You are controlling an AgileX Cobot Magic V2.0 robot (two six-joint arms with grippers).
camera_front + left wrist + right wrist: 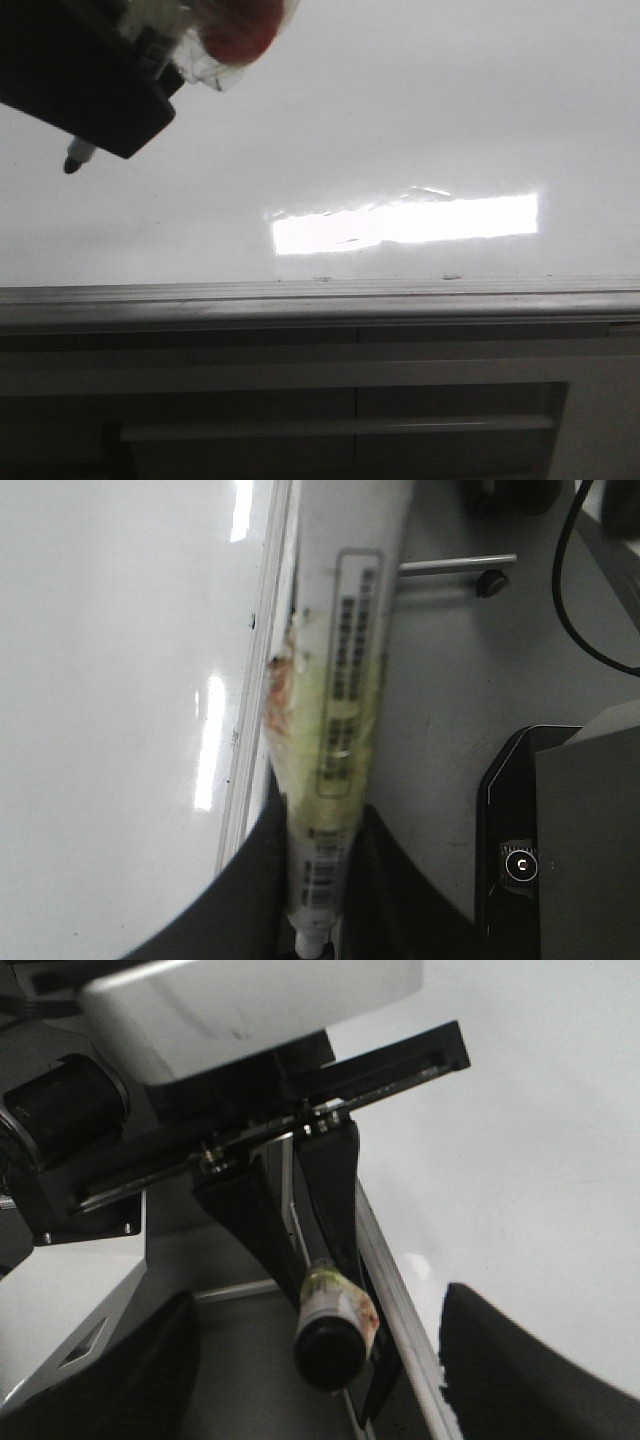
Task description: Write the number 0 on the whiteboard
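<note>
The whiteboard is glossy white with a bright rectangular glare and a grey rail along its near edge. No black marker line shows on it, so the number 0 is not in view. My left gripper at the board's upper left is shut on a white marker pen. The pen's black tip points at the board; I cannot tell whether it touches. The right wrist view shows the left gripper and the pen's butt end. My right gripper is open and empty, near the board's rail.
A dark grey panelled cabinet front lies below the rail. In the left wrist view a black device, a cable and a metal rod lie on the grey surface beside the whiteboard.
</note>
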